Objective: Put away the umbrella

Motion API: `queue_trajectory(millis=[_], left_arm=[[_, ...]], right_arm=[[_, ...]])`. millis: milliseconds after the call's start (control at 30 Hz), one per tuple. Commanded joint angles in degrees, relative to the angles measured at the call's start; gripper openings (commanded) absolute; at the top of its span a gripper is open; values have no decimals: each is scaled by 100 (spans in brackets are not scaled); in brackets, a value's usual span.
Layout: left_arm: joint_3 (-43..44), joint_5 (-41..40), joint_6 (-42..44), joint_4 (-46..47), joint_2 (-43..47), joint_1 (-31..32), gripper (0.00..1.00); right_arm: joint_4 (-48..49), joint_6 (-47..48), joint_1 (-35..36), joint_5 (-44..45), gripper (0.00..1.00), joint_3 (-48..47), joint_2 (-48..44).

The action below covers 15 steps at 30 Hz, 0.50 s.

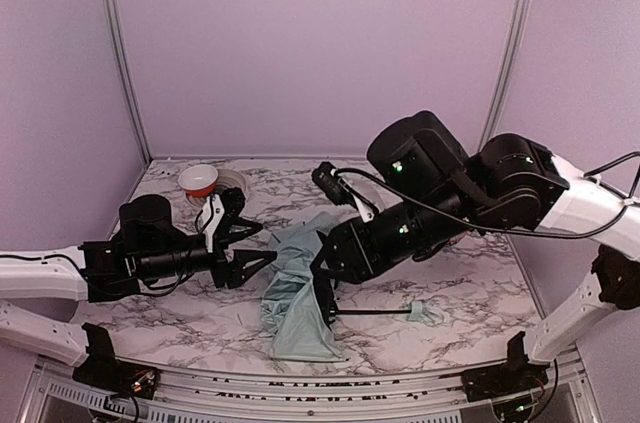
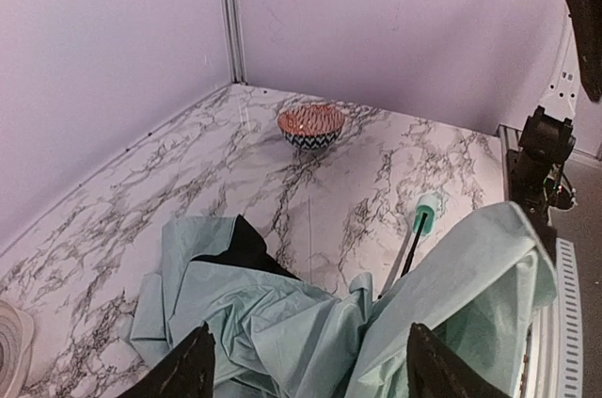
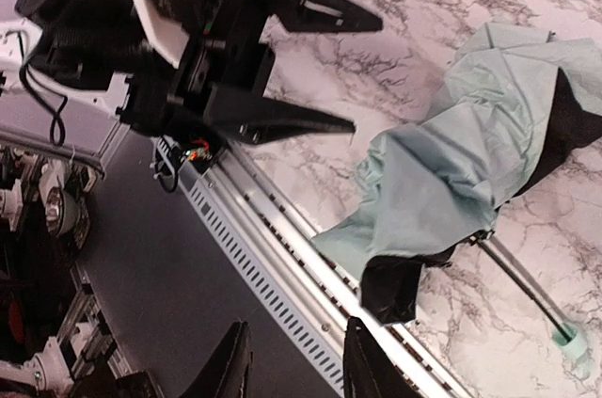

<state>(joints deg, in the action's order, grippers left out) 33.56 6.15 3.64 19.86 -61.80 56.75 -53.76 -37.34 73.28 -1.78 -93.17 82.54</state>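
Observation:
The umbrella (image 1: 296,305) lies crumpled near the table's front edge, its mint-green canopy loose with black patches showing. A slim black shaft runs right to the pale green handle (image 1: 426,313). My left gripper (image 1: 262,246) stands open just left of the canopy, well above the table. In the left wrist view the fabric (image 2: 273,323) lies in front of and between the spread fingers (image 2: 183,370), untouched, with the handle (image 2: 426,214) beyond. My right gripper (image 1: 322,295) hangs over the canopy's right side. In its wrist view the jaws (image 3: 296,360) are apart and hold nothing; the canopy (image 3: 451,163) lies beyond them.
A red and white bowl (image 1: 200,180) and a white round object (image 1: 236,183) sit at the back left. A patterned bowl (image 2: 310,125) stands near the far right corner. The metal front rail (image 3: 282,257) borders the table, and the canopy's corner overhangs it.

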Motion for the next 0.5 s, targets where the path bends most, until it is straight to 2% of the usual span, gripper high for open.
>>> queue_trajectory(millis=[0, 133, 233, 333, 467], left_arm=[[-169, 296, 69, -371, 359, 49, 65], [-15, 381, 58, -509, 234, 155, 47], [53, 669, -4, -555, 229, 323, 39], [8, 934, -124, -562, 279, 611, 39], [-47, 1008, -18, -570, 185, 923, 46]], right_arm=[[-529, -963, 813, 374, 31, -173, 282], [-552, -1310, 1101, 500, 31, -180, 602], [-346, -1424, 1116, 821, 31, -36, 662], [-443, -1415, 1073, 1213, 32, 4, 752], [-330, -1292, 989, 1328, 33, 114, 916]])
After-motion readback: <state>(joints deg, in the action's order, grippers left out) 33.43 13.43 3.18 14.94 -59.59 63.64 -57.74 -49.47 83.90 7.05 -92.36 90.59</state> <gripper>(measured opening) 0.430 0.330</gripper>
